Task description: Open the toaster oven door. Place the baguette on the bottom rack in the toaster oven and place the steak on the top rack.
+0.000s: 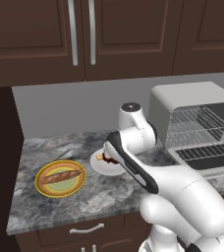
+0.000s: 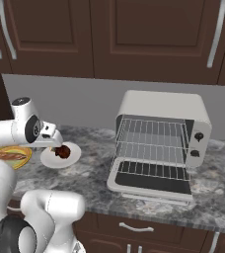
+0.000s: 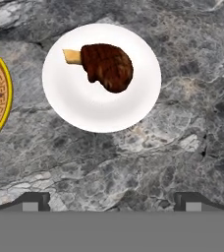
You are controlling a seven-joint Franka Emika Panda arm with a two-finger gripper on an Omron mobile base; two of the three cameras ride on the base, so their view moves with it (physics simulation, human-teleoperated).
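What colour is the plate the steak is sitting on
Plain white plate, with the dark reddish-brown steak on it; the hand view shows it best.

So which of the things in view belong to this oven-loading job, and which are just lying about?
Part of the job:
- toaster oven, its door already down
- top rack and bottom rack, both bare
- baguette
- steak
- tool, open above the counter

Just lying about:
- yellow plate under the baguette
- white plate under the steak
- wall cabinets
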